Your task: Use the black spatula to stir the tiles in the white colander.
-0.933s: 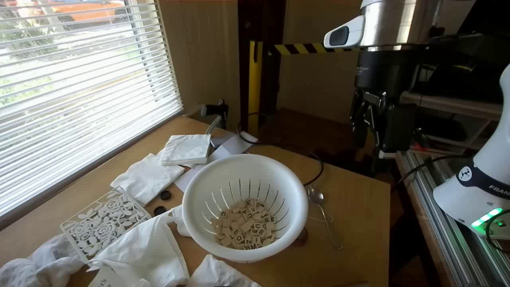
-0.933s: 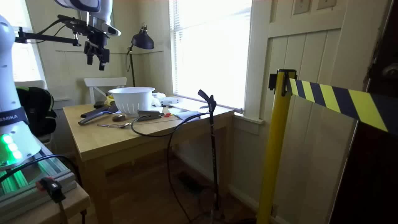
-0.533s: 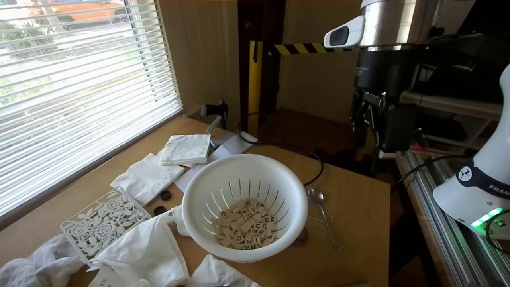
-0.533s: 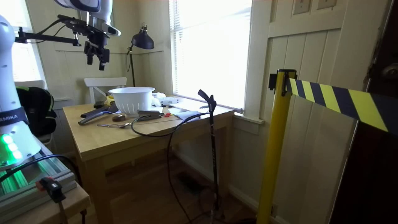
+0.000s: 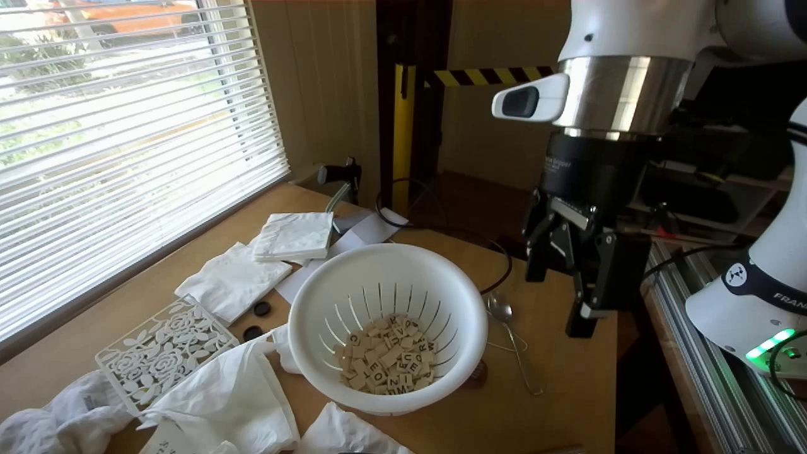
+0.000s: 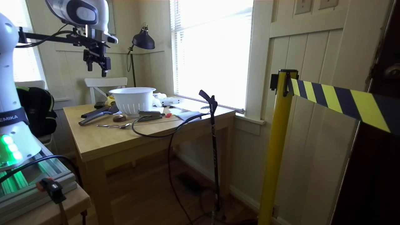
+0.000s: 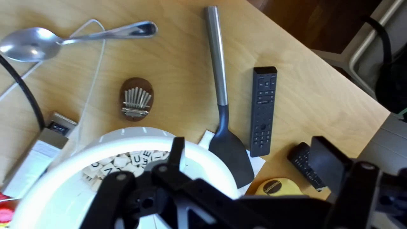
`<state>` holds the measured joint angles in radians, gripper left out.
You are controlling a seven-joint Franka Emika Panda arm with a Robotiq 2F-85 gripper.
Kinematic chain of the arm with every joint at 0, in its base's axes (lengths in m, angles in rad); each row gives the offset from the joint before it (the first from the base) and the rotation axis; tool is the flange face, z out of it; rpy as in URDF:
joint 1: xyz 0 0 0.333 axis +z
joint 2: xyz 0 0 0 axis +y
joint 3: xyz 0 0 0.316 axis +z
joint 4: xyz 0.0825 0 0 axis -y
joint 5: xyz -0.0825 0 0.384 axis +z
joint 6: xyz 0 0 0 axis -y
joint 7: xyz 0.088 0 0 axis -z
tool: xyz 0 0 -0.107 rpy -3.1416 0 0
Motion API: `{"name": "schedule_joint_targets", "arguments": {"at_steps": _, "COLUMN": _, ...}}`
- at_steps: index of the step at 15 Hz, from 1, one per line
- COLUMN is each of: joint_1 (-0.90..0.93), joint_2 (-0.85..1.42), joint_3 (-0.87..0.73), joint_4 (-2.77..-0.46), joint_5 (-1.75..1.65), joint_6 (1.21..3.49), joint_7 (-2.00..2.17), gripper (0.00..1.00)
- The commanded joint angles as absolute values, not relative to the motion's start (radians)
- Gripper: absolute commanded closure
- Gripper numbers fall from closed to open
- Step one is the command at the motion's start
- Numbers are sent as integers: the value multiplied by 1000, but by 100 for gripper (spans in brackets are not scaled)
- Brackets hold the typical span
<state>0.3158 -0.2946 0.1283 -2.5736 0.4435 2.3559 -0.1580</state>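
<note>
Pale wooden tabletop fills much of the wrist view, the black spatula lying on it just right of center, blade just beside the white colander. Inside the colander, mid-frame in an exterior view, letter tiles are heaped at the bottom. Farther right, the gripper hangs with fingers spread, lower than half a second ago; colander and tiles are unchanged.

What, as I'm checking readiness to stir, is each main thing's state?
Black robot jaws: open, empty.
Black steel-handled spatula: lying down, ungripped.
White round plastic colander: upright, partly filled.
Cream square letter tiles: heaped, some letters showing.
Long black plastic remote: buttons up.
White slatted blinds: lowered, slats open.
</note>
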Motion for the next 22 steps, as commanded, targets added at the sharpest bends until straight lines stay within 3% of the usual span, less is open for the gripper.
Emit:
{"name": "schedule_joint_targets", "arguments": {"at_steps": 1, "joint_1": 370, "joint_2": -230, "joint_3": 169, "joint_4": -2618, "joint_5": 562, "joint_6": 2514, "joint_7": -204, "gripper": 0}}
{"name": "schedule_joint_targets", "arguments": {"at_steps": 7, "joint_1": 463, "joint_2": -185, "joint_3": 235, "joint_4": -2780, "joint_5": 759, "joint_6": 2804, "joint_7": -267, "gripper": 0}}
{"name": "schedule_joint_targets", "arguments": {"at_steps": 8, "joint_1": 422, "joint_2": -197, "joint_3": 233, "joint_4": -2733, "joint_5": 665, "joint_6": 2706, "joint_7": -196, "gripper": 0}}
{"name": "schedule_joint_targets", "arguments": {"at_steps": 12, "joint_1": 449, "joint_2": -189, "joint_3": 241, "joint_4": -2772, "joint_5": 713, "joint_6": 2778, "joint_7": -228, "gripper": 0}}
{"name": "schedule_joint_targets", "arguments": {"at_steps": 15, "joint_1": 362, "joint_2": -87, "joint_3": 289, "joint_4": -2772, "joint_5": 423, "joint_6": 2777, "joint_7": -18, "gripper": 0}}
{"name": "schedule_joint_targets", "arguments": {"at_steps": 22, "joint_1": 368, "joint_2": 90, "joint_3": 315, "joint_4": -2701, "joint_5": 184, "joint_6": 2802, "joint_7": 136, "gripper": 0}}
